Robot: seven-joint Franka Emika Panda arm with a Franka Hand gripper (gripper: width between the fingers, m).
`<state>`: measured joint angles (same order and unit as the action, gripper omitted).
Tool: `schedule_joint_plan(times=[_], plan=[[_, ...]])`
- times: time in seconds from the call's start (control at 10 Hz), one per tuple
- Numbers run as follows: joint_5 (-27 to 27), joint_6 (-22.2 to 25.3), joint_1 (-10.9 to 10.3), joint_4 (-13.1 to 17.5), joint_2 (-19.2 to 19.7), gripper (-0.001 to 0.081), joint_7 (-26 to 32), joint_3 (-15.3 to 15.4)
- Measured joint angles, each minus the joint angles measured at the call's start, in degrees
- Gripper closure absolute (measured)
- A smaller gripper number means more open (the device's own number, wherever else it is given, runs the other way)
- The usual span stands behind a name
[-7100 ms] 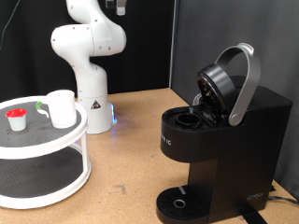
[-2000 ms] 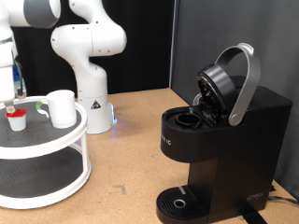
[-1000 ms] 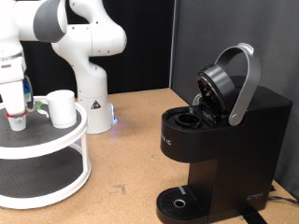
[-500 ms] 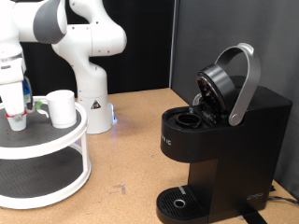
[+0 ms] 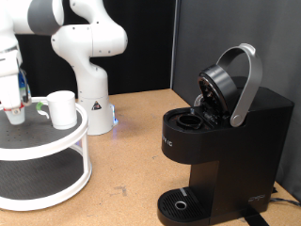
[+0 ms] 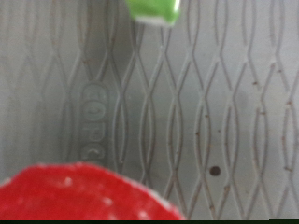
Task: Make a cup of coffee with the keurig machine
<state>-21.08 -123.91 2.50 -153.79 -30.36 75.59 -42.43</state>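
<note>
The white cup (image 5: pixel 62 108) stands on the top shelf of a round white two-tier stand (image 5: pixel 66 139) at the exterior view's left. My gripper (image 5: pixel 15 117) hangs just beside the cup, low over that shelf, and is shut on a small red-and-white coffee pod (image 5: pixel 16 115). In the wrist view the pod's red top (image 6: pixel 84 194) fills one edge, over the grey ribbed mat (image 6: pixel 206 103). A green mark (image 6: pixel 152 9) shows at the opposite edge. The black keurig machine (image 5: pixel 226 151) stands at the right with its lid (image 5: pixel 246 80) raised and the brew chamber open.
The arm's white base (image 5: pixel 91 94) stands behind the stand. The machine's drip tray (image 5: pixel 181 202) holds nothing. Bare wooden tabletop (image 5: pixel 132 160) lies between the stand and the machine. A black wall runs behind.
Over seven seconds the arm came down from out of view to the pod on the shelf. In the last half second the hand has risen slightly with the pod.
</note>
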Motion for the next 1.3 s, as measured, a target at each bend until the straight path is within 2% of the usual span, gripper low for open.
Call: schedule_joint_plan(times=[0.1, 0.2, 0.4, 0.5, 0.8, 0.9, 1.1, 1.3], plan=[[0.39, 2.26, -0.01, 1.21, -1.26, 0.0382, 0.08, 0.4], [0.76, 4.31, -0.02, 1.9, -2.71, 0.0712, 0.26, 0.64], [2.03, 4.28, -0.15, 1.72, -2.55, 0.0712, 0.18, 0.6], [5.39, 4.34, -0.9, 2.11, -2.69, 0.0712, 0.2, 0.52], [17.46, 7.36, -5.62, 6.66, -3.34, 0.0712, 0.19, 0.39], [19.87, 7.71, -7.05, 7.99, -3.32, 0.0712, -0.02, 0.54], [23.02, 6.79, -9.11, 9.34, -3.14, 0.0712, -3.39, 2.13], [23.58, 6.14, -9.67, 9.4, -2.71, 0.0712, -4.7, 2.5]])
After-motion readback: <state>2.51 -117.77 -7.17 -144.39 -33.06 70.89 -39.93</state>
